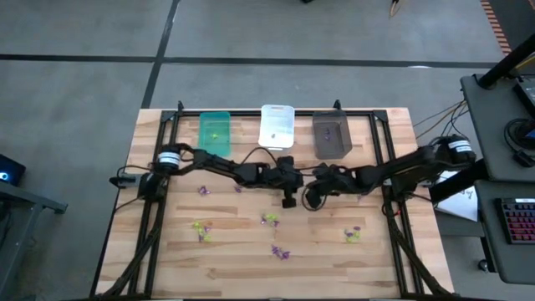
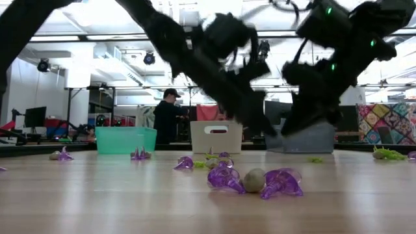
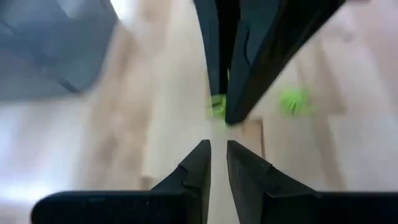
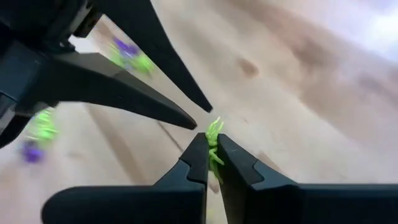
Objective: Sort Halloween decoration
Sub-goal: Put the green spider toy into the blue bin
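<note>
No brand, label or writing can be read anywhere. The Halloween decorations are tiny spiky translucent plastic trinkets, purple and yellow-green, scattered over the near half of the pale wooden slatted table [image 1: 393, 242]: a purple pair with a greyish round one between them [image 2: 255, 180] lies nearest in the low view, a yellow-green trinket [image 1: 201, 227] sits at the near left, and a mixed purple and yellow-green cluster [image 1: 353, 234] at the near right. Along the far edge stand three rectangular plastic bins, the green bin [image 1: 215, 134] on the left, the white bin [image 1: 277, 126] in the middle and the dark grey bin [image 1: 332, 135] on the right. Both arms meet over the table's middle, just in front of the bins. The right gripper [image 4: 213, 151] pinches a yellow-green spiky trinket [image 4: 214, 132] between its fingertips, above the wood. The left gripper [image 3: 217, 149], tip to tip with it, has its fingers nearly pressed together with a thin gap, holding nothing visible. A person in dark clothes and a cap [image 2: 168, 117] stands in the room beyond the table.
</note>
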`<action>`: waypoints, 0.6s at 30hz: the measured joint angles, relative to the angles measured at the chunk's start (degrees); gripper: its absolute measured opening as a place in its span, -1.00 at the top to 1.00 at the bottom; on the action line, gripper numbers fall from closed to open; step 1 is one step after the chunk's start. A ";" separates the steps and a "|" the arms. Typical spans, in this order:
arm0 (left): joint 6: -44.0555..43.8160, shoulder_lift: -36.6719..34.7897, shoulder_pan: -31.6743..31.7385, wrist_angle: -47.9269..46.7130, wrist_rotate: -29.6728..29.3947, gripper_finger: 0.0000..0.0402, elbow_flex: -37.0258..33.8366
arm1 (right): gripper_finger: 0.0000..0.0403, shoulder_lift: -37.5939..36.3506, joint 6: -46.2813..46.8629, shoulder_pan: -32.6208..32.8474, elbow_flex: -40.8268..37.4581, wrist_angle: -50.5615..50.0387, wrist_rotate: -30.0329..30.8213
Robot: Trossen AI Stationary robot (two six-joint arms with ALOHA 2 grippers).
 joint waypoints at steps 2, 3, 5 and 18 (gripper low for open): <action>1.02 -2.72 0.05 -0.18 -0.10 0.82 -0.63 | 0.95 -3.39 -1.32 0.02 0.00 0.05 0.47; 1.68 -4.27 0.07 -0.26 -0.13 0.82 -1.32 | 0.95 -5.21 -2.07 0.02 0.00 0.01 0.80; 2.75 -7.61 0.07 -0.08 -0.13 0.82 -3.04 | 0.95 -8.58 -3.59 0.02 0.02 0.25 2.17; 3.29 -35.22 0.42 3.38 -5.86 0.82 -21.47 | 0.95 -15.91 -11.02 -2.05 0.07 7.53 8.11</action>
